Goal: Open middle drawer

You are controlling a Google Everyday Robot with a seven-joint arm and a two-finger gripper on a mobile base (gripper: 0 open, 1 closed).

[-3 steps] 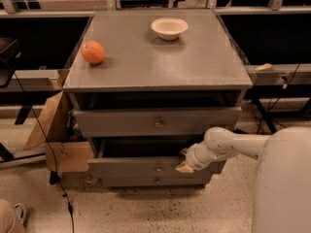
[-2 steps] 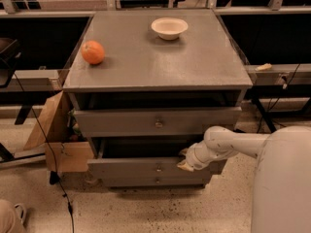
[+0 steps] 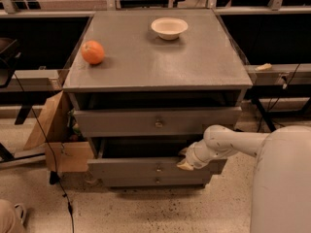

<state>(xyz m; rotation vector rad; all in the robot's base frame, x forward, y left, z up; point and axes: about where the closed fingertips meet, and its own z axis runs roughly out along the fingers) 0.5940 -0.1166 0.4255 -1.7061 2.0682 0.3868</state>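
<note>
Grey bench (image 3: pixel 194 62) with three drawers, white arm (image 3: pixel 233 142) coming from right, middle drawer (image 3: pixel 136 169) sticking partway out under the top drawer (image 3: pixel 121 123), end effector (image 3: pixel 187 163) at its upper right edge, open or closed can't tell, bowl (image 3: pixel 169 27) and orange (image 3: pixel 92 52) on top.

A grey tabletop (image 3: pixel 160 62) carries an orange (image 3: pixel 92 52) near its left edge and a pale bowl (image 3: pixel 169 27) near the far edge. Below it, the top drawer (image 3: pixel 121 123) sits slightly out. The middle drawer (image 3: pixel 126 169) stands out further, with a dark gap behind its front. The pincer (image 3: pixel 185 164) rests at that front's upper rim, right of its knob (image 3: pixel 158 168). The bottom drawer (image 3: pixel 131 181) lies just beneath.
</note>
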